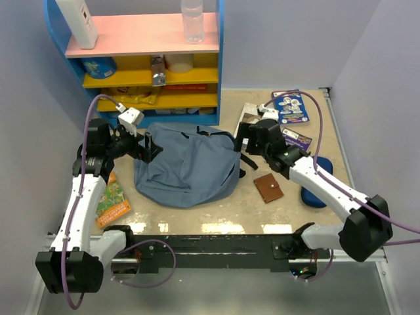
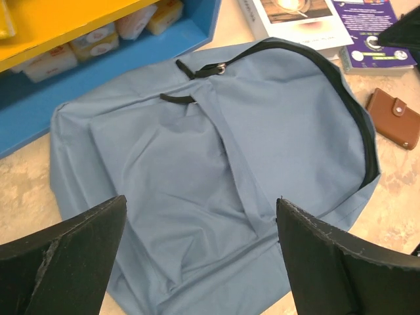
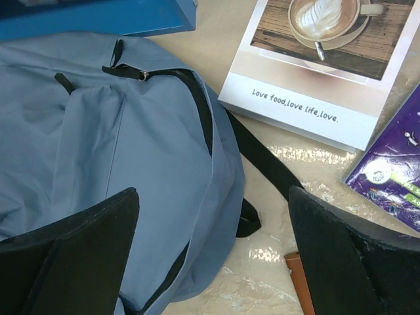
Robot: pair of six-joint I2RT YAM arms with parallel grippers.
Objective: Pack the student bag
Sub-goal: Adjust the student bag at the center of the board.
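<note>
Both arms, bases nearest: left gripper (image 1: pixel 149 146) and right gripper (image 1: pixel 241 139) spread wide, empty, flanking the student bag (image 1: pixel 187 164) lying flat mid-table (image 1: pixel 216 213). Fabric likely limp, light (zipper rim offers firmest purchase).

Brown wallet (image 1: pixel 268 188), coffee-cover book (image 3: pixel 315 72) (white border), blue shelf (image 1: pixel 141 59), pencil case (image 1: pixel 316 182)

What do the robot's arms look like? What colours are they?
Two arms, each with white links and chunky black joints. A thin purple cable loops along each arm. The left gripper and right gripper are black, with broad, wedge-shaped fingers that look scuffed at the edges. A small white box sits on top of the left wrist. Small pale lettering is visible on a black joint of the left arm.
</note>
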